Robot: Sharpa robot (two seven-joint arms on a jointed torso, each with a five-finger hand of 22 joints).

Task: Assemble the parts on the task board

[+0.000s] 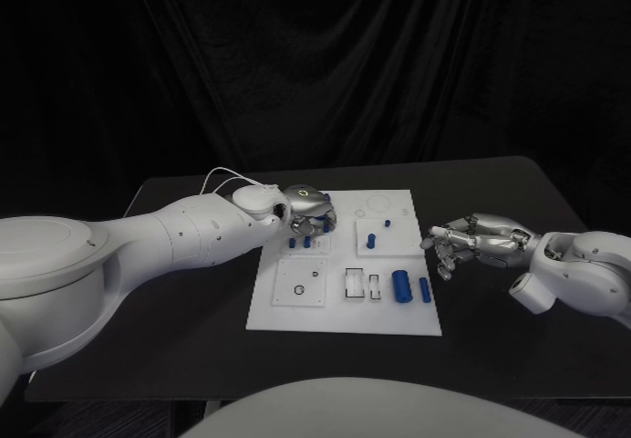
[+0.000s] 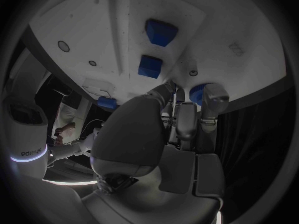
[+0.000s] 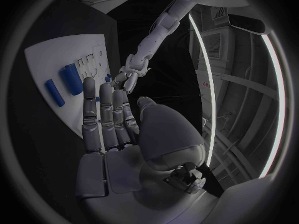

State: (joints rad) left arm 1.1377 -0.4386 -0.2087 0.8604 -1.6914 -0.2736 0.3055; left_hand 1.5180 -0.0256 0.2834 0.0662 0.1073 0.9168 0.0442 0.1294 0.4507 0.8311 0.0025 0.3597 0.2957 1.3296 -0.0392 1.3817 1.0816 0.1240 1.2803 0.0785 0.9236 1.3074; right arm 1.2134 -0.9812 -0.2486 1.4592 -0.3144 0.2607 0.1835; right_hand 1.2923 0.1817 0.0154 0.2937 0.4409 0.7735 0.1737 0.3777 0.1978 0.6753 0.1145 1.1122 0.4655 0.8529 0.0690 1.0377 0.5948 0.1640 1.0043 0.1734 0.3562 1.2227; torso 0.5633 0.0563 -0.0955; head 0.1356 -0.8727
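Left hand (image 1: 305, 208) is hovering low over the task board's (image 1: 296, 315) far left corner, fingers (image 2: 212, 104) reaching down among small blue parts (image 2: 150, 66) — whether it is pinching one, cannot tell. Right hand (image 1: 470, 242) is hanging just off the board's right edge, fingers (image 3: 102, 114) straight and side by side, holding nothing. Two blue cylinders (image 1: 402, 286) are lying near the board's right edge.
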